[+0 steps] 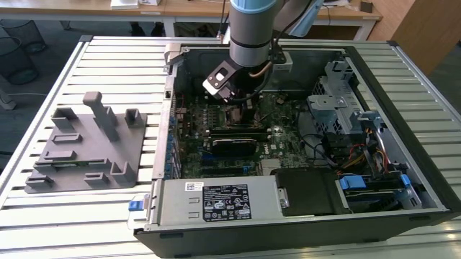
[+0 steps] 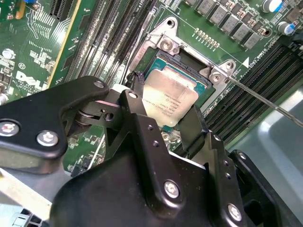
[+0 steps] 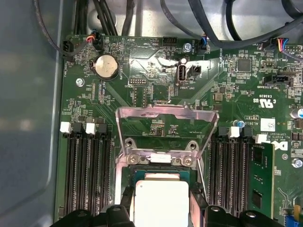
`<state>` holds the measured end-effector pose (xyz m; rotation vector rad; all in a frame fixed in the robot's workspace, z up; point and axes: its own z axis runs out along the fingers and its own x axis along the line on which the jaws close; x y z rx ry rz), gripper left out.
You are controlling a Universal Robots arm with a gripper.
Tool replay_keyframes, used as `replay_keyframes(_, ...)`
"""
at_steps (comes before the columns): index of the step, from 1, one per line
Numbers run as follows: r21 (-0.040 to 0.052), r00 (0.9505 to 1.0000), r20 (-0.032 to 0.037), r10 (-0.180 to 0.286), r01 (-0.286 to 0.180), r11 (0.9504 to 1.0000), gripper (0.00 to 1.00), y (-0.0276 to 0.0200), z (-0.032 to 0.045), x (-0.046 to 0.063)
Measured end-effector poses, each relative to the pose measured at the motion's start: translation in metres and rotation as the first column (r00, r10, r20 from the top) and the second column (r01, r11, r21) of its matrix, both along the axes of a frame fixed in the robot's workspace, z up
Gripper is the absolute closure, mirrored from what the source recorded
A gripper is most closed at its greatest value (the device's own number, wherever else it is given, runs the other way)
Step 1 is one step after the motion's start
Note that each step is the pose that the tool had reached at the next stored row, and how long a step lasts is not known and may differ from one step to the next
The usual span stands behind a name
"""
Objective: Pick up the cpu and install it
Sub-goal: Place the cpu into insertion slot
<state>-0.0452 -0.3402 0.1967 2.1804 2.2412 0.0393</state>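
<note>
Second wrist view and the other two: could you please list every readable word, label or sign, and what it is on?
cpu: fine print on its metal top, too small to read.
motherboard: white lettering, too small to read; one white triangle sign printed on it.
white label on the power supply: dense print, unreadable.

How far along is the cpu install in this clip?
Done: the cpu is picked up and brought to the motherboard socket. In hand: the gripper holds it by two opposite edges; whether it is fully seated is unclear. Left: the metal retention plate stands open, not closed over it.
</note>
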Motion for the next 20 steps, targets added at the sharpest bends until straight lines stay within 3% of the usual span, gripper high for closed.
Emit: replay_keyframes(20, 0.0013, 1.0, 0.0009, -0.003, 0.003, 1.0, 0.45, 0.0002, -0.0056, 0.0001)
